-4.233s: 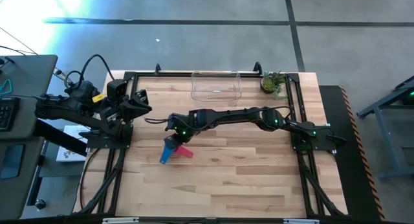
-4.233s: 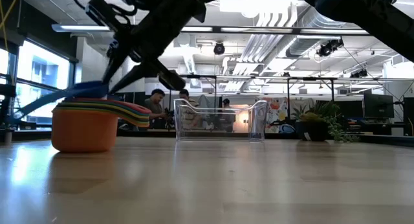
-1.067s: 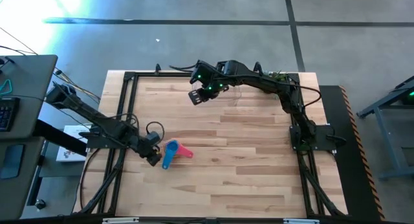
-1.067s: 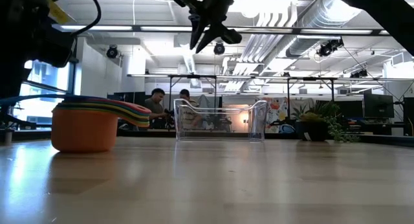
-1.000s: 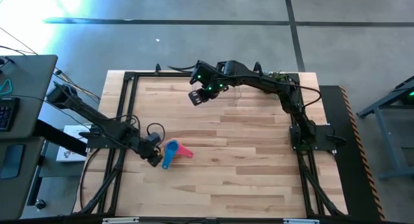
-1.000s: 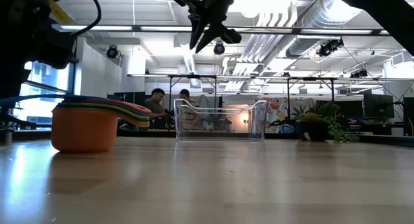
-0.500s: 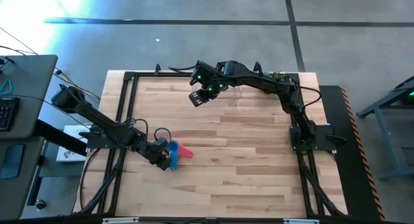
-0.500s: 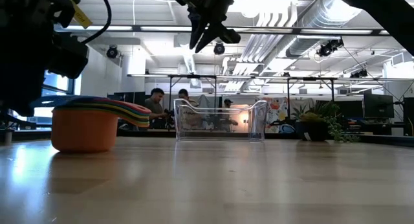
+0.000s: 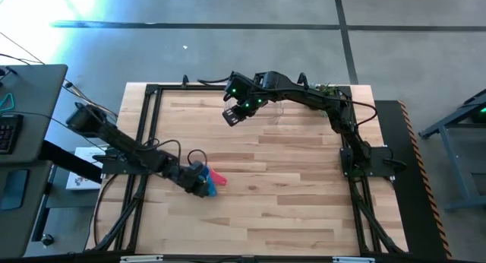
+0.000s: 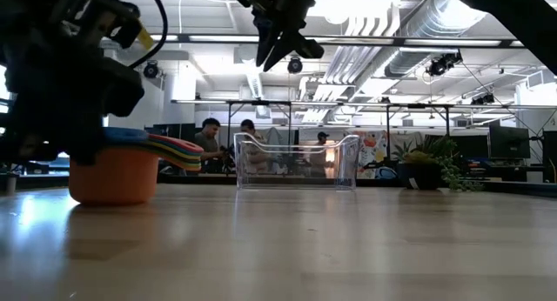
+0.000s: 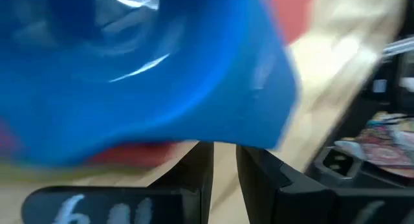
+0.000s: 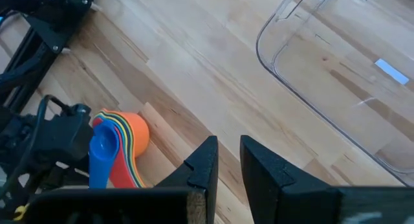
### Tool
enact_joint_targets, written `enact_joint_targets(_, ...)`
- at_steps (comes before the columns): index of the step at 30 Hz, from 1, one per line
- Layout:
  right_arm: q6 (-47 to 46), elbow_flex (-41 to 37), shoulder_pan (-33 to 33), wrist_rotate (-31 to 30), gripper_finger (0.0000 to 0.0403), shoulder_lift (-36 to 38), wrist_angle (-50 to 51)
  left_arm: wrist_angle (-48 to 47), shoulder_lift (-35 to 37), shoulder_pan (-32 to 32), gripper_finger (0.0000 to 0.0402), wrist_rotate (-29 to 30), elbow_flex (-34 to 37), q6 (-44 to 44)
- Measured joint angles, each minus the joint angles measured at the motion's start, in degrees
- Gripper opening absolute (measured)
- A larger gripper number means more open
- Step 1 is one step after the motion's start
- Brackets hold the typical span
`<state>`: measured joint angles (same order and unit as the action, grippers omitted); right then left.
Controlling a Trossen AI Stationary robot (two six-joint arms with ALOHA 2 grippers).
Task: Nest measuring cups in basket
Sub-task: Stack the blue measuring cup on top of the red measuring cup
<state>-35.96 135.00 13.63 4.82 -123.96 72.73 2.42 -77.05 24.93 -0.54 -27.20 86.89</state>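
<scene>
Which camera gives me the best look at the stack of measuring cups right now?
The right wrist view: the nested measuring cups show whole, fanned handles included. The low view shows the stack side-on, partly behind the left arm. The high view mostly hides it under the left gripper. The left wrist view shows only blurred blue.

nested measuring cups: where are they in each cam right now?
High view: nested measuring cups left of centre, mostly under the left gripper.
Low view: far left, orange cup at the bottom, partly behind the dark left arm.
Left wrist view: blue cup fills the picture.
Right wrist view: stack at lower left.
Shared landmark: the clear basket; not in the left wrist view.
</scene>
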Motion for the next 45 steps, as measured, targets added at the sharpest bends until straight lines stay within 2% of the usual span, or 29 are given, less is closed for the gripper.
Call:
enact_joint_targets(6, 0.4, 0.0, 0.0, 0.0, 0.0058, 0.0, 0.4, 5.8, -0.8, -1.8, 0.0058, 0.4, -0.1, -0.4)
enact_joint_targets(21, 1.3, 0.0, 0.0, 0.2, 0.0058, 0.0, 0.4, 8.7, -0.9, -4.7, 0.0058, 3.0, 0.0, -2.1)
enact_joint_targets(31, -0.9, -0.1, -1.8, -0.1, 0.0058, 1.1, 0.7, 9.1, -0.6, -4.7, 0.0058, -1.2, -4.3, -9.3)
enact_joint_targets(36, -4.5, -0.1, -4.8, -1.8, 0.0058, 3.3, 0.8, 8.9, 2.5, -4.8, 0.0058, -2.4, -5.1, -13.7)
enact_joint_targets(45, -12.1, 0.0, -11.6, -3.1, 0.0058, 5.7, -0.6, 5.2, 14.9, -9.7, 0.0058, -4.4, -5.2, -22.8)
